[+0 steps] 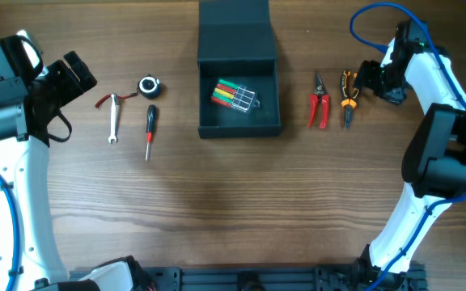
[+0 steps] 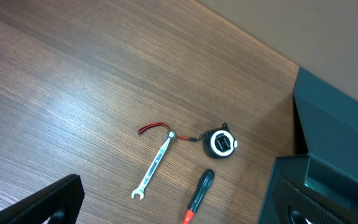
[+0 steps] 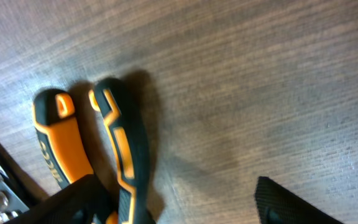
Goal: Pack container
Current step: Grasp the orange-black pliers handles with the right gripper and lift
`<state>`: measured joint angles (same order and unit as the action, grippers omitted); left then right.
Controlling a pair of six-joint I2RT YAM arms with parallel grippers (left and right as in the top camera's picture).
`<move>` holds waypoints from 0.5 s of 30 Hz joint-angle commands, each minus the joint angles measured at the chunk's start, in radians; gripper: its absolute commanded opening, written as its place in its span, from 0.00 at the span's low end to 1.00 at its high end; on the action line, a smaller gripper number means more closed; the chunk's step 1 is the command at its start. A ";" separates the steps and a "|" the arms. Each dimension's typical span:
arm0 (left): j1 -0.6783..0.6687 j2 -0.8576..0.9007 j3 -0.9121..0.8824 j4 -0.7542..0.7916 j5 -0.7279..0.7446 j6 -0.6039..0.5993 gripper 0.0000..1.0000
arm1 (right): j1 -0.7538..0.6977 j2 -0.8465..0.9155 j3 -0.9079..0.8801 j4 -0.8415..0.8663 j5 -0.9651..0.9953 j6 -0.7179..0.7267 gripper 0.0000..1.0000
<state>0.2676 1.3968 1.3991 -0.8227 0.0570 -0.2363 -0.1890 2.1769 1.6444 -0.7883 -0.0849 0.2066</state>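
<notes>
The dark teal-black container (image 1: 240,127) stands open at the table's back centre, its flap lid (image 1: 235,31) folded back. A pack of coloured pens (image 1: 235,94) lies inside. It also shows at the right of the left wrist view (image 2: 331,134). My left gripper (image 1: 75,77) is open and empty, left of a wrench (image 1: 113,119), a tape measure (image 1: 149,86) and a red-and-black screwdriver (image 1: 150,132). My right gripper (image 1: 374,81) is open, low over the orange-and-black pliers (image 1: 347,97). One pliers handle (image 3: 122,146) lies just inside its left finger.
Red-handled snips (image 1: 319,101) lie between the container and the orange pliers. In the left wrist view the wrench (image 2: 153,167), tape measure (image 2: 220,143) and screwdriver (image 2: 197,196) lie on bare wood between the fingers (image 2: 176,190).
</notes>
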 commanded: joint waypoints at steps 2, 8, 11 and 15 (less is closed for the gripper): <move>0.006 0.004 0.023 0.002 -0.006 0.023 1.00 | 0.002 0.010 0.023 0.036 0.005 0.035 0.76; 0.006 0.004 0.023 0.002 -0.006 0.023 1.00 | 0.003 0.010 0.023 0.052 0.005 0.028 0.75; 0.006 0.004 0.023 0.002 -0.006 0.023 1.00 | 0.012 0.010 0.016 0.055 -0.001 -0.016 0.72; 0.006 0.004 0.023 0.002 -0.006 0.023 1.00 | 0.028 0.034 0.016 0.054 -0.018 -0.050 0.71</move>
<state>0.2676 1.3968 1.3991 -0.8227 0.0570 -0.2363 -0.1799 2.1769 1.6444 -0.7383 -0.0860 0.1928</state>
